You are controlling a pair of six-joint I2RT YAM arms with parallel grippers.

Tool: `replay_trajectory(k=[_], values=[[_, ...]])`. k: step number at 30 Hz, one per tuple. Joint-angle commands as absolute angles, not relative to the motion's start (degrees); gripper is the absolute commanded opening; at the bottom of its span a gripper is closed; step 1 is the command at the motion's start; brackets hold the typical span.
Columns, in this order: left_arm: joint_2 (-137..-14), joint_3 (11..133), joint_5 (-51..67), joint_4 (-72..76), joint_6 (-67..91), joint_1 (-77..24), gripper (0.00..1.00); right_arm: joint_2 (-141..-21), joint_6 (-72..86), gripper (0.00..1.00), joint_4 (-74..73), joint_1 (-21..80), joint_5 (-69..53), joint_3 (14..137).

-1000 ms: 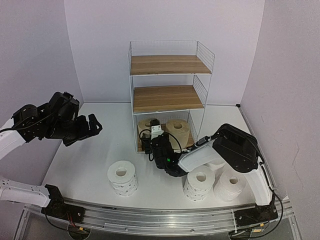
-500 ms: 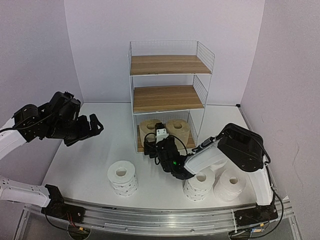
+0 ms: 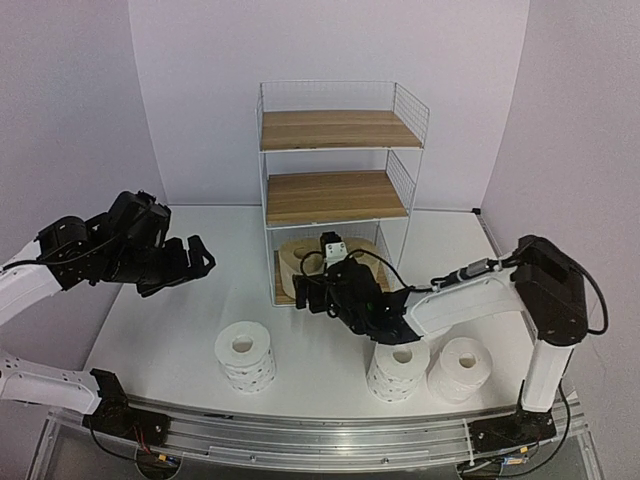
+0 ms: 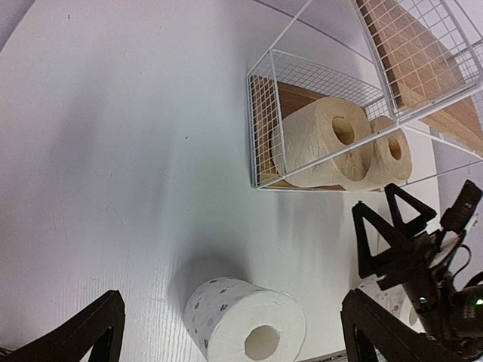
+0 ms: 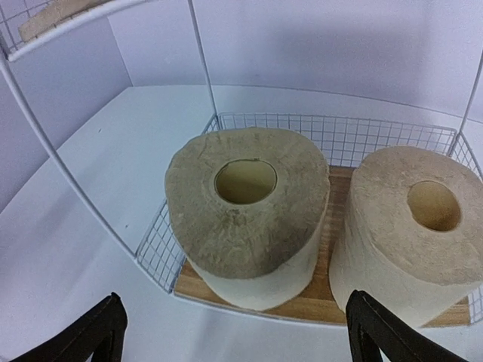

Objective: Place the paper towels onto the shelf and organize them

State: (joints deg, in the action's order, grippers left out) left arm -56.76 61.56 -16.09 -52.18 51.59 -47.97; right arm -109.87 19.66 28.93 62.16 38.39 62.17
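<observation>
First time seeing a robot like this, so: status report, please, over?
Both open, empty: left pincer over table, right pincer facing shelf bottom tier. Two beige rolls upright on that tier. Three more rolls visible on table. Nothing blocking shelf.

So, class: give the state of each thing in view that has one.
shelf: upright, upper two boards bare.
left beige roll: upright on bottom tier.
right beige roll: upright beside it.
left dotted roll: upright on table.
right dotted roll: upright on table.
plain white roll: upright on table.
left gripper: jaws open, empty.
right gripper: jaws open, empty.
</observation>
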Motion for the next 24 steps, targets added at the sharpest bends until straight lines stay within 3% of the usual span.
replay_trajectory(k=[1, 8, 12, 17, 24], values=[[-57.24, 59.33, -14.95, -46.67, 49.33, -48.08, 1.0, -99.73, 30.95, 0.98, -2.42, 62.51, 31.92, 66.17], [-60.19, 57.22, -11.83, -40.87, 46.99, -48.03, 1.0, -87.07, 44.27, 0.94, -36.8, 62.54, 25.02, 68.99], [-60.62, 55.9, -8.74, -36.68, 44.9, -47.98, 1.0, -78.61, 50.96, 0.94, -48.88, 62.47, 22.45, 68.83], [-59.79, 53.63, -3.01, -31.26, 39.96, -47.99, 1.0, -72.12, 58.03, 0.93, -57.11, 62.4, 17.43, 66.18], [-60.73, 53.53, 3.21, -27.09, 35.72, -48.03, 1.0, -73.3, 63.65, 0.88, -62.17, 60.92, 16.19, 62.83]])
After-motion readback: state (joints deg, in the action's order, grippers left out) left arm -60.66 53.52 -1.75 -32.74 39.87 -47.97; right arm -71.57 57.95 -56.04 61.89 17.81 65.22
